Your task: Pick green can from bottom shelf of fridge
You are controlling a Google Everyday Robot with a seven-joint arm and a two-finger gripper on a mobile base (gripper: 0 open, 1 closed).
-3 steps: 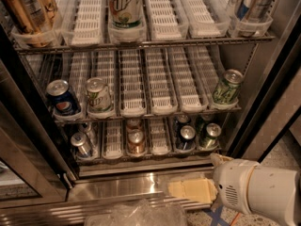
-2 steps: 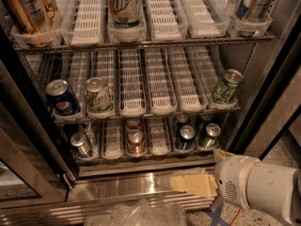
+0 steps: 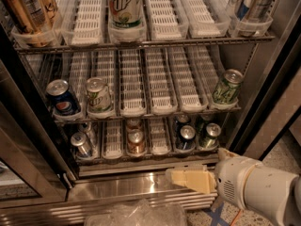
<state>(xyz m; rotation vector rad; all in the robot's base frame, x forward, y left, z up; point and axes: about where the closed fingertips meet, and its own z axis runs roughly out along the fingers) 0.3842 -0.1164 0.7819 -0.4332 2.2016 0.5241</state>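
Observation:
The green can (image 3: 209, 135) stands at the front right of the fridge's bottom shelf (image 3: 113, 150), silver top up, beside a dark blue can (image 3: 186, 138). My gripper (image 3: 190, 179), pale yellow on a white arm, hovers over the shiny steel sill (image 3: 117, 182), below and slightly left of the green can and apart from it. It holds nothing that I can see.
The bottom shelf also holds a brown can (image 3: 136, 142) and silver cans (image 3: 82, 145). The middle rack has a Pepsi can (image 3: 63, 98), a pale green-and-white can (image 3: 98, 95) and another green can (image 3: 226, 86). The dark door frame (image 3: 268, 93) stands on the right. Crumpled clear plastic (image 3: 136, 213) lies below the sill.
My gripper has shifted slightly at about the same height. The cans have not moved.

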